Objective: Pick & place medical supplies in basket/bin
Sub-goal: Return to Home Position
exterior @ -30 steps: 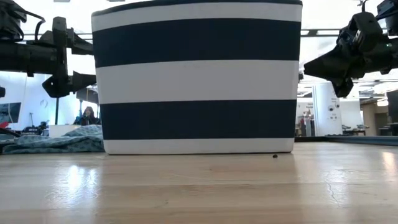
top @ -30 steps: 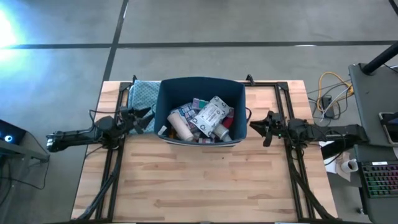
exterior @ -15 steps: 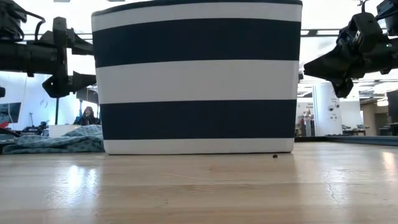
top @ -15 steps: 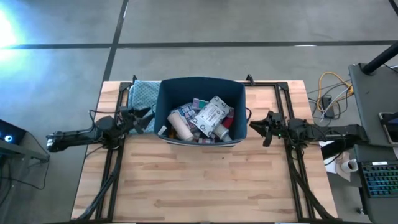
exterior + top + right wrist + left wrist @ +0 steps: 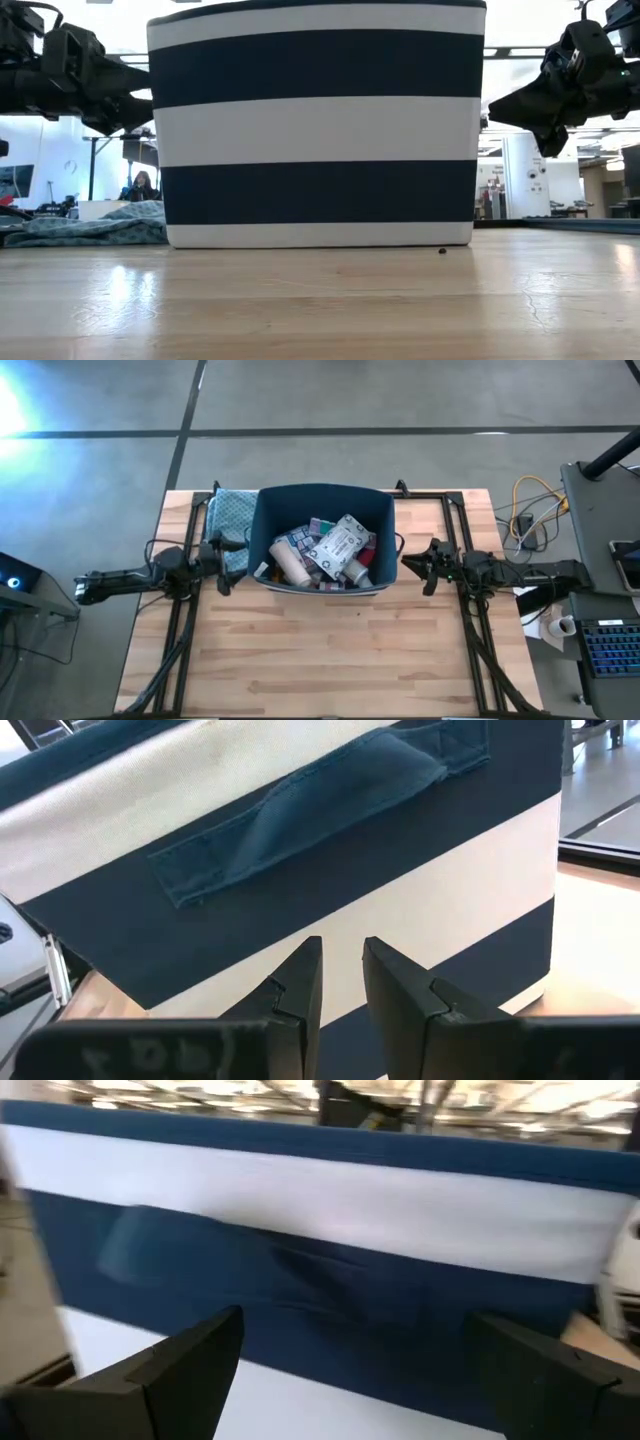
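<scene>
From above, the bin stood at the far middle of the bench, long axis running arm to arm, supplies heaped inside. Left wrist view: the left end effector gaped wide, empty, facing the bin's wall. Right wrist view: the right end effector was nearly closed, empty.

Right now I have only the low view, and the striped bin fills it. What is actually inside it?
Observer: From above, the bin holds a heap of supplies, with a grey-white printed packet on top and a pale bottle beside it.
Operator: Is the left pincer holding anything?
Observer: No. Its wrist view shows the left pincer wide open and empty, facing the bin's wall.
Operator: And the right?
Observer: The right pincer has its fingers almost together with nothing between them, pointing at the bin's fabric handle.
</scene>
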